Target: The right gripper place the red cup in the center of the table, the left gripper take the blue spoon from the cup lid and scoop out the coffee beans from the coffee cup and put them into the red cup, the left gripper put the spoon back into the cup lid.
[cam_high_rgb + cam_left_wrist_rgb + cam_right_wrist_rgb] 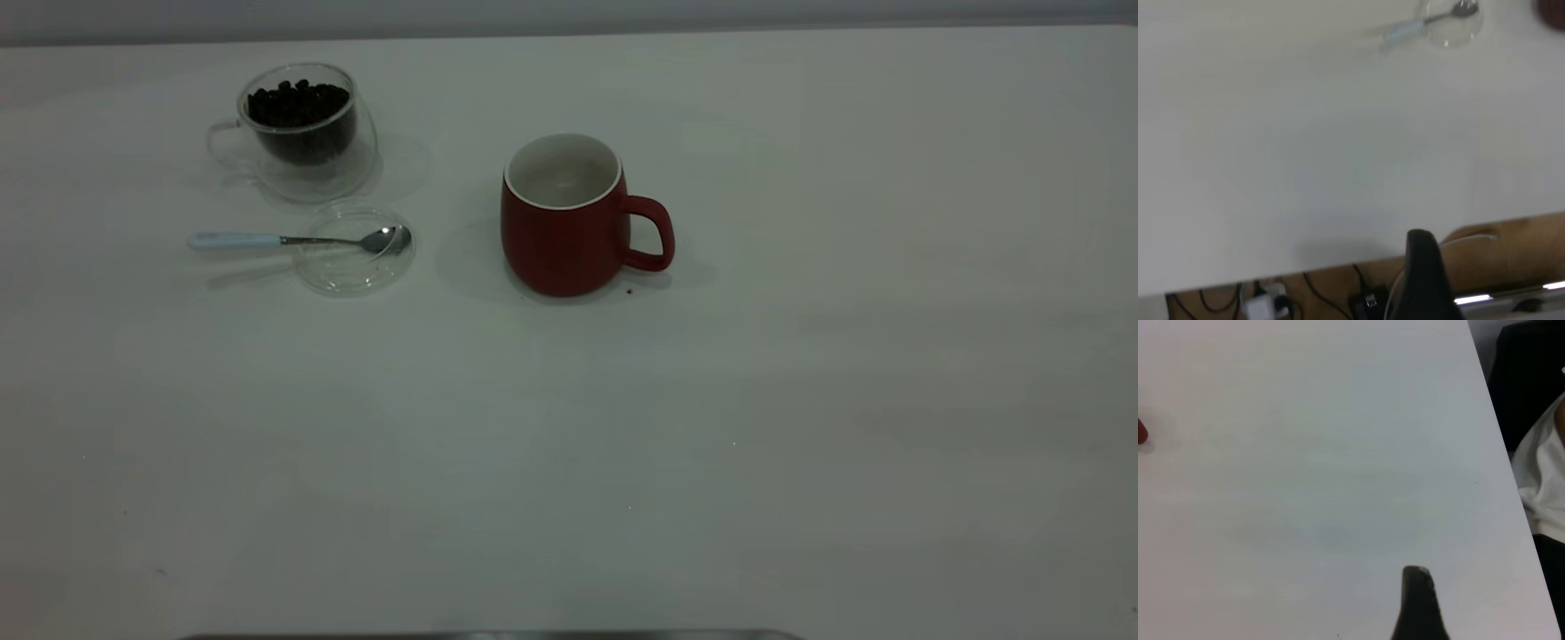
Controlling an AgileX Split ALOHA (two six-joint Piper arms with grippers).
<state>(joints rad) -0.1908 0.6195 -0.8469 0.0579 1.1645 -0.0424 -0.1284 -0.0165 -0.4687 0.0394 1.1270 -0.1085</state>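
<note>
A wide, plain white table (pixel 800 400) fills the exterior view, and neither arm appears in that view. Each wrist view shows only one black tapered finger of its own gripper: the left gripper (pixel 1426 280) hangs over the table's near edge, above some cables and a plug, and the right gripper (pixel 1418 607) hangs over bare table near a side edge; neither holds or touches anything, and it cannot be told whether their fingers are spread or pressed together. Beyond that side edge, part of a person in a white garment (pixel 1545 480) shows. Four task things stand on the table, one of each. The red cup (pixel 569 218) is a rounded, dark red matte mug with a white inside and rim, upright near the middle of the table, its loop handle pointing to the exterior view's right; nothing can be made out inside it. Well to its left stands the coffee cup (pixel 302 129), a clear double-walled glass with a side handle, holding one heap of dark coffee beans (pixel 298 105). Just in front of it lies the cup lid (pixel 351 267), a small clear glass disc. The blue spoon (pixel 293 240) rests with its shiny metal bowl on the lid and its pale blue handle reaching out to the left over the table.
</note>
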